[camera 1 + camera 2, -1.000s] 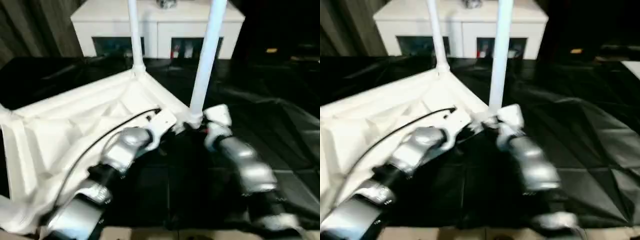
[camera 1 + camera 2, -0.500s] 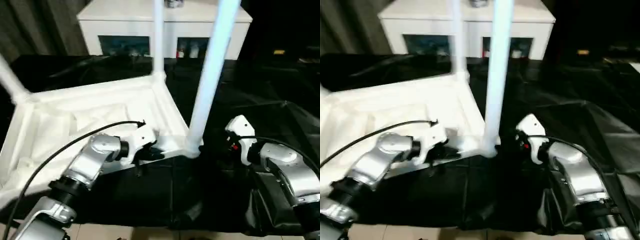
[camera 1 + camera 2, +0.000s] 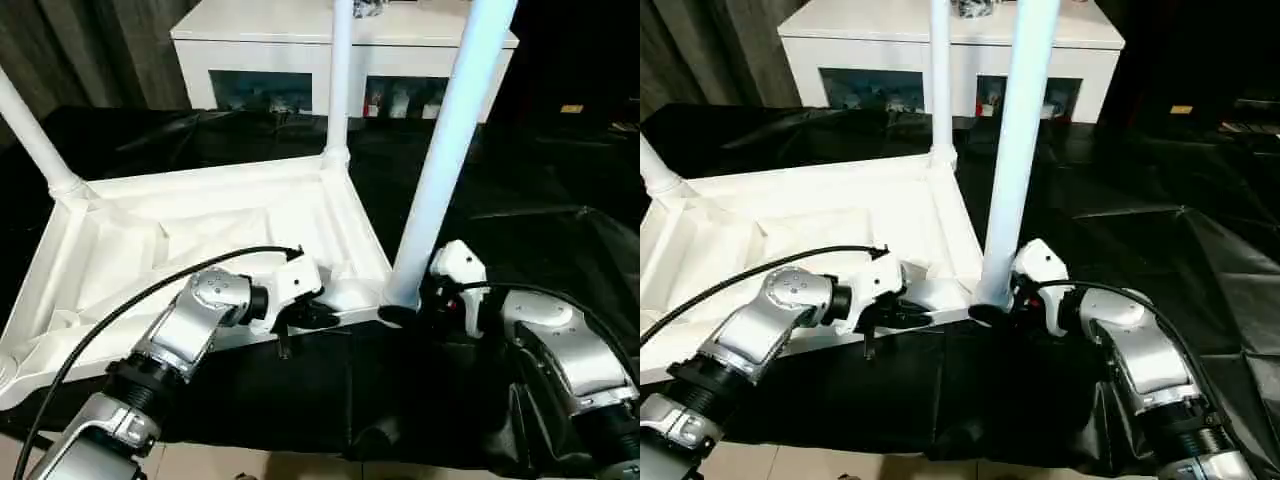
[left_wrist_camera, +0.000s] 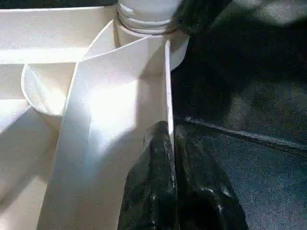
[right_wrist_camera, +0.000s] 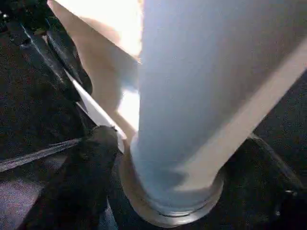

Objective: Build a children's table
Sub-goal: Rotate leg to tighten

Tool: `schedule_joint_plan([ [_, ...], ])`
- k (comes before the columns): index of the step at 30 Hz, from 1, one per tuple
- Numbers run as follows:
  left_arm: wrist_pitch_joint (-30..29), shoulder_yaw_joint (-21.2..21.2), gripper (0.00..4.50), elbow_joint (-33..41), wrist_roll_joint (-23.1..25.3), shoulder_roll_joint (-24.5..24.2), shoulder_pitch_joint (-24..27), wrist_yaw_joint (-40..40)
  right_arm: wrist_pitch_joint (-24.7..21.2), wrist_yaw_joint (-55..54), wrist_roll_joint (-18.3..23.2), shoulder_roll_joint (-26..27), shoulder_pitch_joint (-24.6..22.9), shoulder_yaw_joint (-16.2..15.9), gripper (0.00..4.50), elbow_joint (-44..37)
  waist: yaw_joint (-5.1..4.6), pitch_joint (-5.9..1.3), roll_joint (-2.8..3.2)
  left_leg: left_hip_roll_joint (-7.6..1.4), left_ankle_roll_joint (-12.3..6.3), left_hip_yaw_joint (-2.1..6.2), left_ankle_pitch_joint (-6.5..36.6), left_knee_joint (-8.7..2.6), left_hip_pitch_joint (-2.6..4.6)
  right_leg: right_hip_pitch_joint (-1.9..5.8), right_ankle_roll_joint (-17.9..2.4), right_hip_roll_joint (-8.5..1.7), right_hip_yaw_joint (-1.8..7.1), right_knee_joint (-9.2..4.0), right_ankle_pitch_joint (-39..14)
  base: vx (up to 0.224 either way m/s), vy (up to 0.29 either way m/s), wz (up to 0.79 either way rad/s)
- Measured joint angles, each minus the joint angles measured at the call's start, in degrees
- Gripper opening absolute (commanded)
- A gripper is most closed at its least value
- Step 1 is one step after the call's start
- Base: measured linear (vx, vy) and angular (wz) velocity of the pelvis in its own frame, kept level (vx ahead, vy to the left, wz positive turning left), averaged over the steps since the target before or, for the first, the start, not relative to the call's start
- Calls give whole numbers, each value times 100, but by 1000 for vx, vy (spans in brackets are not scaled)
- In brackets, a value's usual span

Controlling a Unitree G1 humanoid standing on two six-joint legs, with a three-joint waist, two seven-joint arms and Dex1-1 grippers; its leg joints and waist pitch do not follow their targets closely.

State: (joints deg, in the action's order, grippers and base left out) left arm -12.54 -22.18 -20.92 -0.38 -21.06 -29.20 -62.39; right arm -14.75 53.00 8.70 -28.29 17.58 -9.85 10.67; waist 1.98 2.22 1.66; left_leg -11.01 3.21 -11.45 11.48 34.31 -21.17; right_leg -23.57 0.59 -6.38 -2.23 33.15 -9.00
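Tabletop (image 3: 200, 240) lies upside down on black sheet (image 3: 560, 250), legs up. Left gripper (image 4: 169, 143) jaws pinch near rim; right gripper (image 3: 995, 308), jaws spread around near leg (image 3: 1012, 160) base. Keep rim clamped, leg square, then press it into socket.

Left gripper (image 4: 170, 143) shifted together with tabletop (image 3: 190, 235) rim; right gripper (image 3: 992, 312) apparently closing round near leg (image 3: 440, 170).
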Motion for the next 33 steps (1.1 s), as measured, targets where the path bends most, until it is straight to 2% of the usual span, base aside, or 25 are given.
schedule_joint_plan([
  [5, 0, -12, 0, 0, 1, -2, 0, -10, 27, 3, 6, 0, 3, 27, 286, 51, 6, 0, 0, 0, 0, 1, 0, 1, 3, 6, 0, 0, -1, 0, 0, 0, 0, 0],
  [7, 0, -13, 0, 0, 1, -4, 0, -18, 29, 6, 15, 1, 3, 28, 256, 57, 5, 0, 0, 0, 0, 1, 0, 2, 4, 8, 0, 0, -1, 0, 0, 0, 0, 0],
  [15, -50, 4, 0, -9, 13, -17, 0, 48, 37, -188, 7, 178, 44, 60, 247, 194, -16, -4, -7, -1, 0, 2, 0, 2, 13, 14, 0, 2, -2, 2, 0, 0, 0, 0],
  [18, -140, 88, 0, -206, 117, 174, -101, 418, -43, -944, -94, 646, 94, 195, 247, 378, -52, -9, -17, -1, 2, 4, 0, 5, 23, 21, 0, 3, 0, 6, 0, 0, 0, 0],
  [21, -452, 145, 0, -718, 374, 712, -488, 1279, -255, -2450, -329, 1406, 339, 532, 246, 748, -100, -9, -18, 5, 11, 5, -6, 12, 22, 20, 11, 1, 7, -4, -6, 0, 0, 0],
  [23, -519, 170, 0, -943, 416, 1006, -599, 1682, -368, -3133, -389, 1734, 449, 706, 246, 881, -129, -8, -20, 9, 13, 9, -7, 16, 20, 25, 26, 0, 7, -9, -16, 0, 0, 0],
  [27, -515, 209, 0, -1705, 516, 1695, -1014, 2575, -481, -4647, -355, 2502, 825, 1287, 246, 1290, -156, -10, -20, 17, 12, 12, -7, 15, 15, 34, 28, -4, 11, -15, -17, 0, 0, 0],
  [30, -348, 207, 0, -2024, 643, 1911, -1168, 2869, -362, -5021, -468, 2593, 1005, 1313, 226, 1532, -165, -11, -18, 17, 13, 22, -7, 12, 13, 38, 29, -4, 2, -15, -17, 0, 0, 0],
  [33, -212, 204, 0, -2135, 710, 1929, -1206, 2895, -279, -5043, -514, 2598, 1064, 1307, 219, 1636, -165, -17, -7, 15, 13, 27, -7, 7, 15, 41, 29, -3, -3, -14, -17, 0, 0, 0],
])
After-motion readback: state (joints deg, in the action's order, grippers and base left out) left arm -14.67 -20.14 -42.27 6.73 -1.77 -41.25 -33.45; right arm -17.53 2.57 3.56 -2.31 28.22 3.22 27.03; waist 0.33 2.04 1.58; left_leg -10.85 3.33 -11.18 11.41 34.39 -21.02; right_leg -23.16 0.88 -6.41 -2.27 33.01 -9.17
